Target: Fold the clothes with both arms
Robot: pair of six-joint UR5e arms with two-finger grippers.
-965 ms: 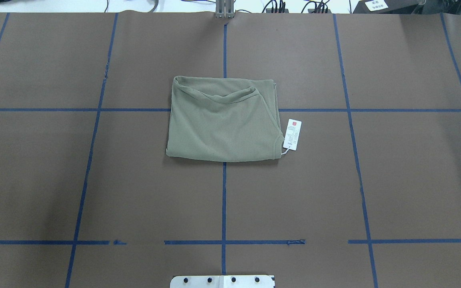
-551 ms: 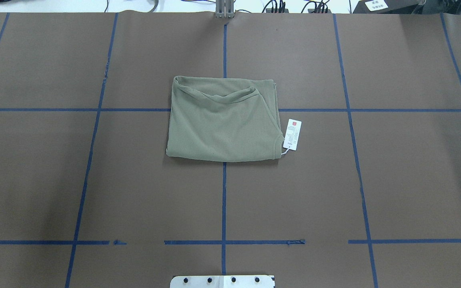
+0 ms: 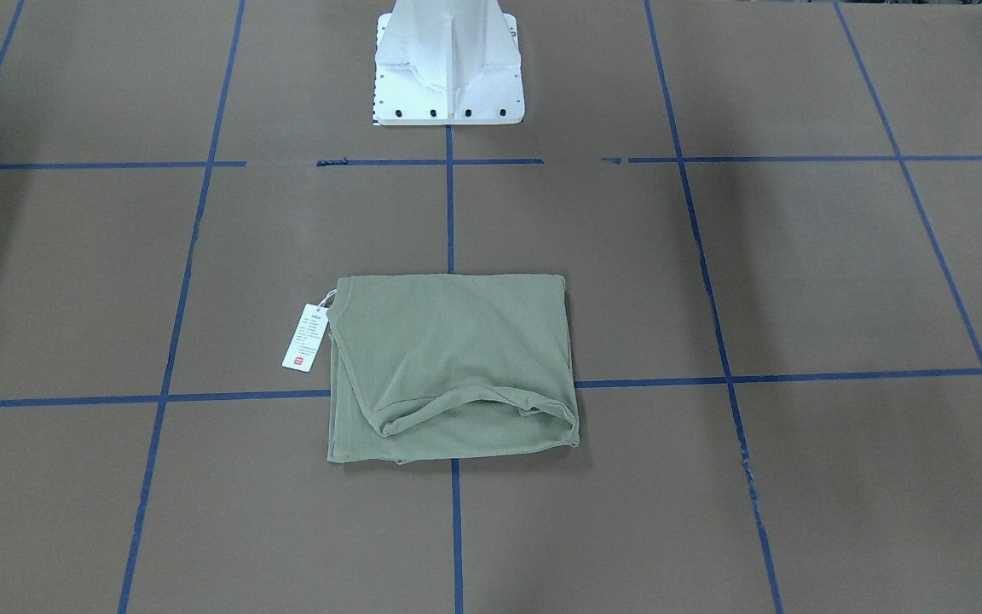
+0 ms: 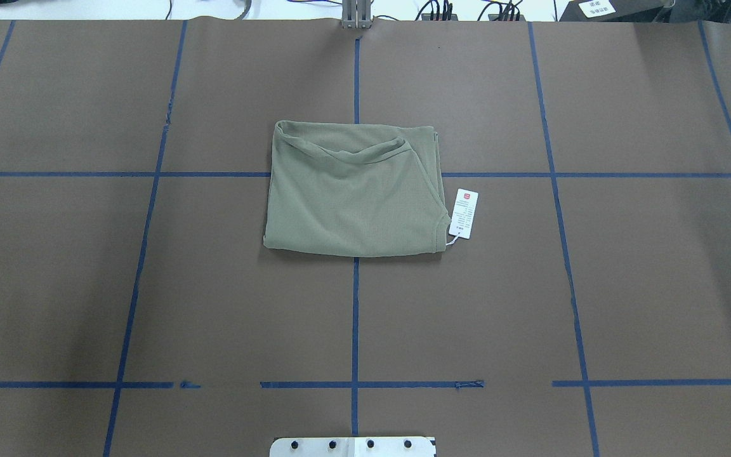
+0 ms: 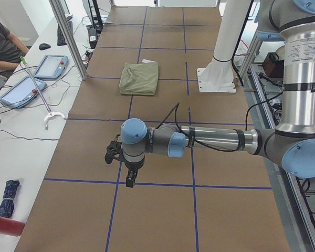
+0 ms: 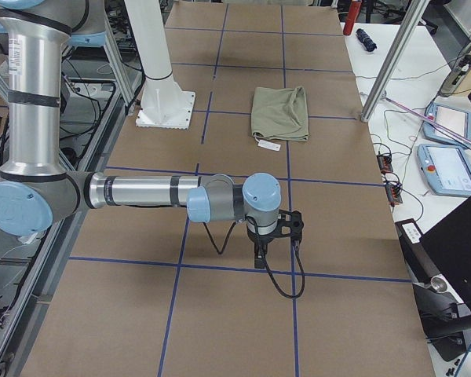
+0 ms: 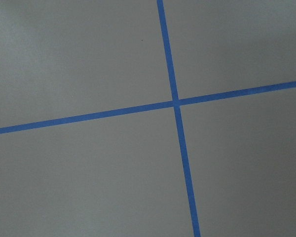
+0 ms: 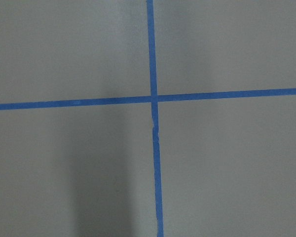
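A sage-green ribbed knit shirt [image 4: 353,197] lies folded into a soft rectangle at the middle of the brown-paper table [image 4: 657,285], over a crossing of blue tape lines [image 4: 556,174], with its white card tag [image 4: 464,213] flat just beside the edge on the robot's right. The left arm [image 5: 215,140] and right arm [image 6: 141,191] reach out low over open table well apart from the shirt, the left pincer [image 5: 129,181] and right pincer [image 6: 259,253] pointing down; whether either is wide or narrow cannot be told
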